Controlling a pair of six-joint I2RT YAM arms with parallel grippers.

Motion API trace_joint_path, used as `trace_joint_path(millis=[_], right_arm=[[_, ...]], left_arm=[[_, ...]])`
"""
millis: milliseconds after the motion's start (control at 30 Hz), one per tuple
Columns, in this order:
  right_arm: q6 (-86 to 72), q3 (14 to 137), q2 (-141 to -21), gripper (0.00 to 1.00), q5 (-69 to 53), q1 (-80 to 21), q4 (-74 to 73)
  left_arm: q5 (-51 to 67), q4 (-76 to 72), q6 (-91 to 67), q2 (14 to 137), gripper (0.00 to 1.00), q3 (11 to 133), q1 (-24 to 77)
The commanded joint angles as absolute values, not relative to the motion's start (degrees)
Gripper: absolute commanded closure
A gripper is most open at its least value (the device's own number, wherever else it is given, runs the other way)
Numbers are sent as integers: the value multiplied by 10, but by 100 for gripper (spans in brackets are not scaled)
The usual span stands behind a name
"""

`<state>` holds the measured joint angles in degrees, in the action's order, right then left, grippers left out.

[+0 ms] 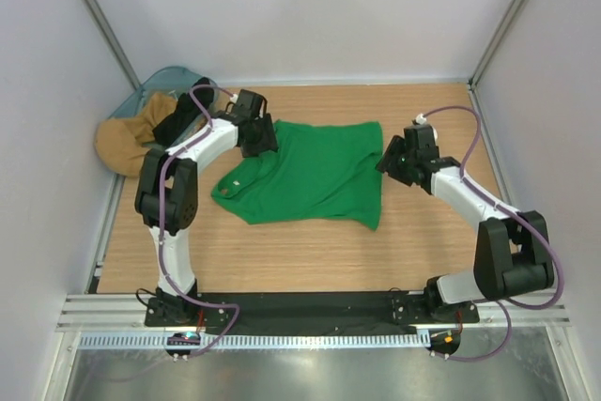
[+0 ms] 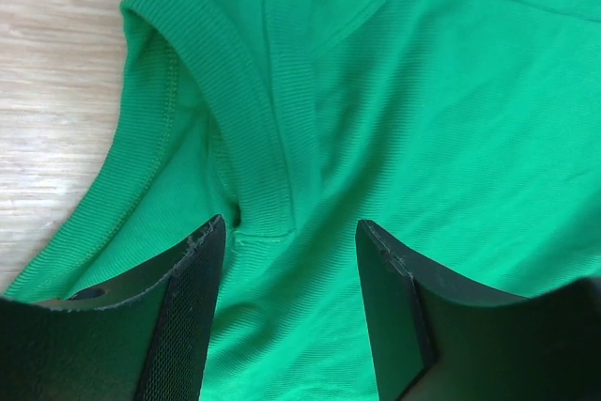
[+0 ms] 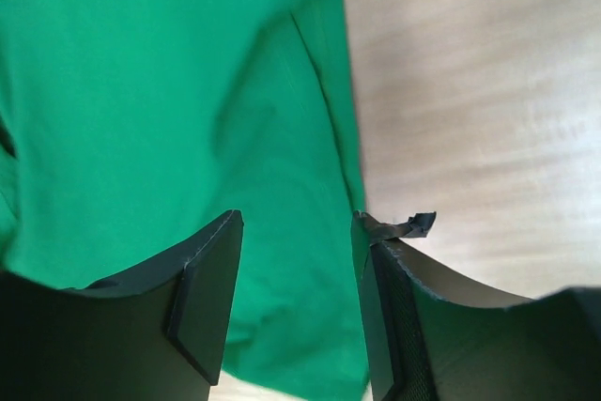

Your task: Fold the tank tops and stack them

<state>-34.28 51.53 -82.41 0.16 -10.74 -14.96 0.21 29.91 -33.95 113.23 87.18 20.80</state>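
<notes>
Left claw (image 2: 291, 224) and right claw (image 3: 298, 218) hang spread, empty, over the green top (image 1: 319, 171); best pinch both ends evenly, fold squarely

Lab test cell, white walls (image 1: 310, 7), aluminium framing (image 1: 99, 16)

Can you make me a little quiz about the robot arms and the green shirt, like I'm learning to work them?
1. True or false: the green tank top lies on the wooden table.
2. Pick one: what is pinched between the fingers of the left gripper? A) nothing B) the green tank top C) a tan cloth
3. Fill the gap: the right gripper is ___ (open or shut).
Key: 1 true. 2 A. 3 open.
</notes>
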Motion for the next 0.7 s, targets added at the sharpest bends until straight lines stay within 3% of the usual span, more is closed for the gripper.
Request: trace_joint_path(millis=[0,67,233,467,667], right_arm=[[-330,467,-775,44,24,-120,-187],[-329,435,-760,45,24,-121,-197],[-333,382,-714,60,-30,-136,-209],[-343,338,-640,52,-37,-170,-238],[-349,316,-668,51,-49,-193,-215]], left_arm=[[11,306,-342,1135,41,866,205],[12,301,-343,1131,41,855,206],[13,292,-345,1109,44,830,206],[5,283,-345,1060,44,791,206],[5,279,-346,1056,44,788,206]])
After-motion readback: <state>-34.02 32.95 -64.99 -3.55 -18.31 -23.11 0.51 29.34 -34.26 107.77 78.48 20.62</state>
